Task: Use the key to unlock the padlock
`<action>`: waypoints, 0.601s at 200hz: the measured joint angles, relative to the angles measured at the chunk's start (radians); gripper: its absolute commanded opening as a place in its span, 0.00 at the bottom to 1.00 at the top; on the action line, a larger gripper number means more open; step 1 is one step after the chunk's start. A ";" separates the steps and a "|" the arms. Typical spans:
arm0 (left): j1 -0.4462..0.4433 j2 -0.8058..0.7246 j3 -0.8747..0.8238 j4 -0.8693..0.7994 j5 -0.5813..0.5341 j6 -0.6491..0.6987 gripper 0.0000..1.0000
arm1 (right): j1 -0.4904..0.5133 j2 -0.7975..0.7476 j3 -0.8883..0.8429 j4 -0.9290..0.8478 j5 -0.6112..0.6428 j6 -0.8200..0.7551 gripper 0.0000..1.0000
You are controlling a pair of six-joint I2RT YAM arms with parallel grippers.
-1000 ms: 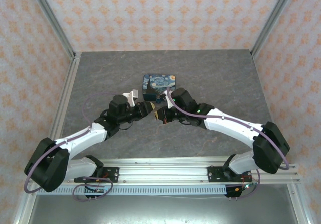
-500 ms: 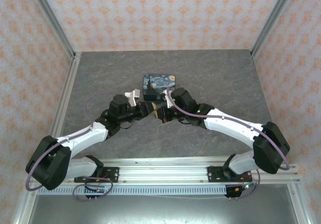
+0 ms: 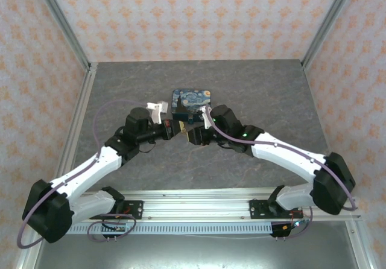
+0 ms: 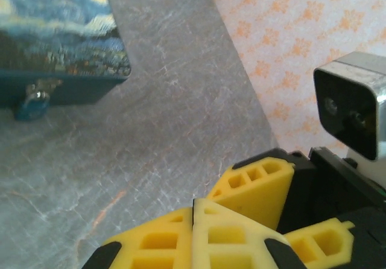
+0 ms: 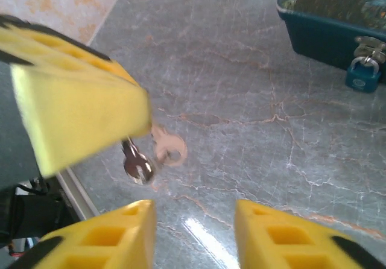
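Grey tabletop (image 3: 259, 88): padlock (image 5: 363, 76) hangs locked on box (image 5: 325, 40) hasp, untouched. Key (image 5: 137, 163) is off near R gripper, pinched by L gripper (image 4: 193, 215), pads pressed together. R gripper (image 5: 193, 212) spread, empty. Insert + turn not yet done.

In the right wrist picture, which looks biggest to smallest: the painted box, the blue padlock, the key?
1. box, largest, though cut off at the frame edge.
2 and 3. padlock and key look about alike; the key is nearer the camera, so I won't rank them.
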 measured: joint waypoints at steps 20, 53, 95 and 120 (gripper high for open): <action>0.000 -0.010 0.114 -0.123 0.006 0.174 0.00 | -0.018 -0.102 -0.025 -0.002 -0.015 -0.028 0.51; 0.000 0.025 0.301 -0.338 0.055 0.418 0.00 | -0.031 -0.232 -0.050 0.009 -0.071 -0.076 0.50; 0.000 0.125 0.444 -0.496 0.223 0.581 0.00 | -0.031 -0.270 -0.118 0.100 -0.154 -0.106 0.42; 0.000 0.142 0.446 -0.542 0.301 0.622 0.00 | -0.031 -0.277 -0.140 0.130 -0.186 -0.111 0.39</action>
